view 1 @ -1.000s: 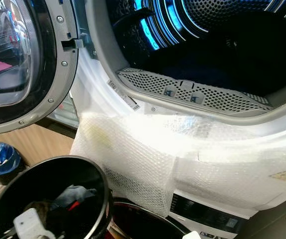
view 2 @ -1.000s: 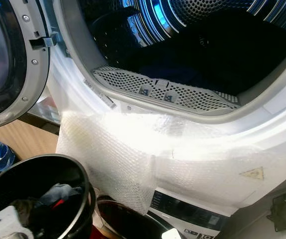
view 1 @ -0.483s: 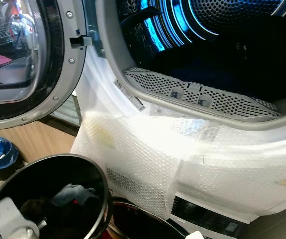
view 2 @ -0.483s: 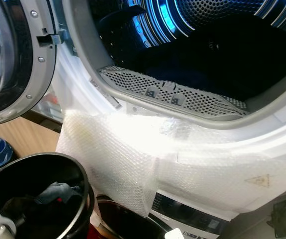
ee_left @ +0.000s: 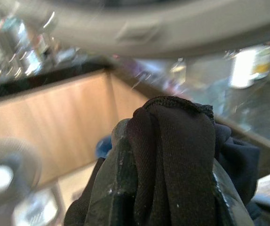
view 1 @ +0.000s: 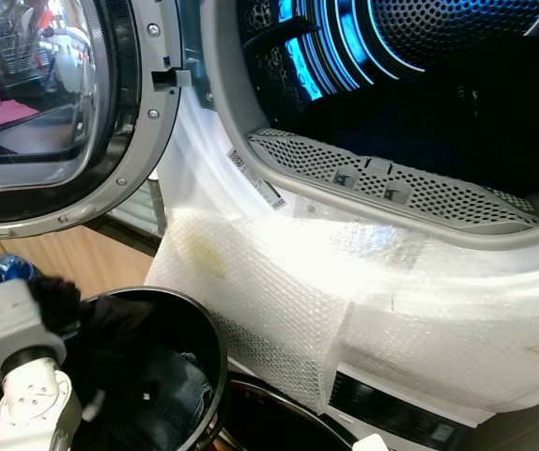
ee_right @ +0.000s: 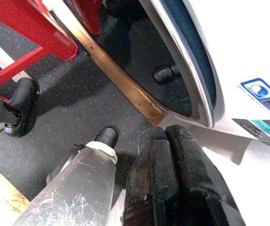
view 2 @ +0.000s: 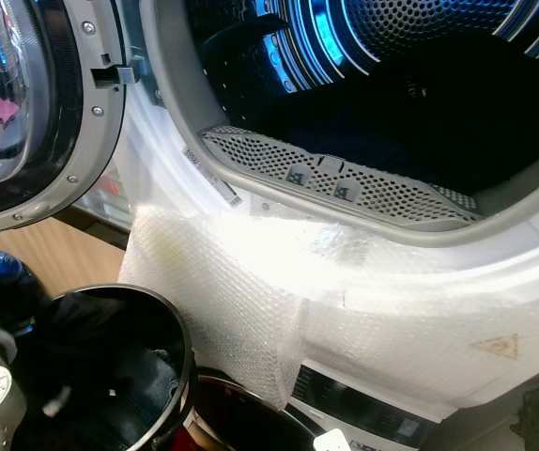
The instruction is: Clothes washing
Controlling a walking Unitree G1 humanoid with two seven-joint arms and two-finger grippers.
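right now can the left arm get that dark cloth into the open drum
Probably yes. The left gripper is shut on the dark cloth above the black bin, the door is swung aside, and nothing blocks the drum.

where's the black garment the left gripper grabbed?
Pinched between the left gripper's fingers, the black garment hangs at lower left of the eye views, over the black bucket's rim, below the open washer door.

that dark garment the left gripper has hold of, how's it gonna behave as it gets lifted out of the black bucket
Probably floppy: the dark garment folds in soft ridges between the left gripper fingers. It looks like thin knit, so likely light. Its loose end drapes over the black bucket rim, so it may drag or snag on the way to the drum.
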